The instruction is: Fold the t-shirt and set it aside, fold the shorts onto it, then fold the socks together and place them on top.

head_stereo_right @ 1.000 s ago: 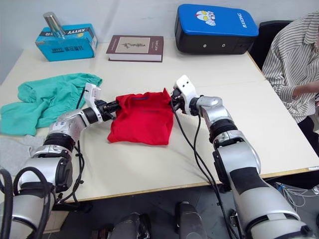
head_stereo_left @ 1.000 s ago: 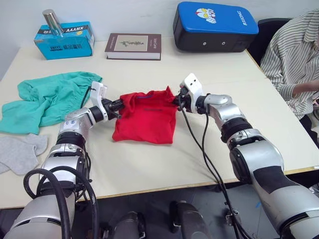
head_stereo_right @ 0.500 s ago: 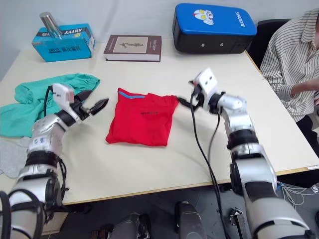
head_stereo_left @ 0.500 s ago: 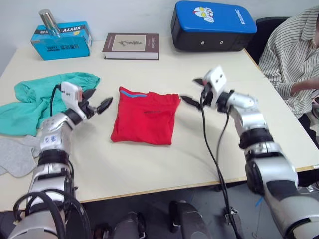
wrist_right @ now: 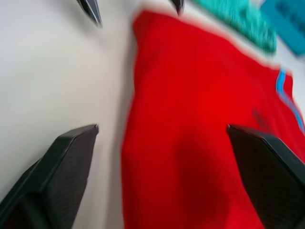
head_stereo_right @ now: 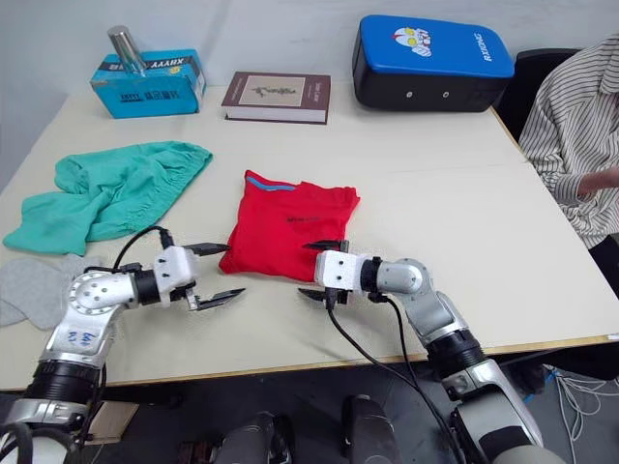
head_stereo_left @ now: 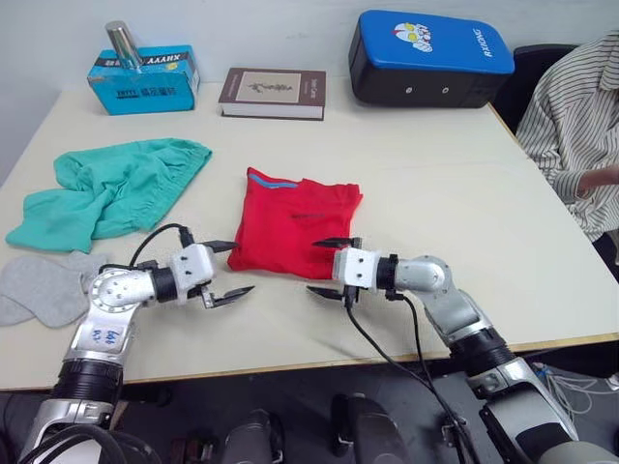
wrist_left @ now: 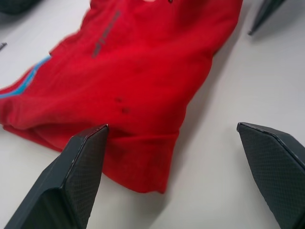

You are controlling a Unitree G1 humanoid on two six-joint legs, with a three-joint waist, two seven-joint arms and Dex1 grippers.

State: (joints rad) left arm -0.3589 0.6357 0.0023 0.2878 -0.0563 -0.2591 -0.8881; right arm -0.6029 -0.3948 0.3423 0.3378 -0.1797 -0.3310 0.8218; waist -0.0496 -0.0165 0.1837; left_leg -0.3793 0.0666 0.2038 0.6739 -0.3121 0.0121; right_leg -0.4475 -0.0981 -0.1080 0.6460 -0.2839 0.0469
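Note:
The red t-shirt [head_stereo_left: 295,222] lies folded into a rough rectangle at the middle of the table [head_stereo_left: 464,193], its blue collar band at the far left corner. My left gripper [head_stereo_left: 230,269] is open just off the shirt's near left corner. My right gripper [head_stereo_left: 323,266] is open at the near right corner, facing the left one. Neither holds anything. In the left wrist view the shirt's near edge [wrist_left: 133,81] lies between the fingers [wrist_left: 81,181]. The teal shorts [head_stereo_left: 116,188] lie crumpled at the left. The grey socks [head_stereo_left: 44,287] lie at the near left edge.
A blue tissue box [head_stereo_left: 145,75] with a metal cylinder on it, a book [head_stereo_left: 273,92] and a blue-and-black case [head_stereo_left: 430,58] line the far edge. A person in a striped shirt [head_stereo_left: 580,126] sits at the right side.
Both grippers let go of the shirt's far corners, opened, and came down to its near edge. The shirt now lies flat. The camera view has shifted.

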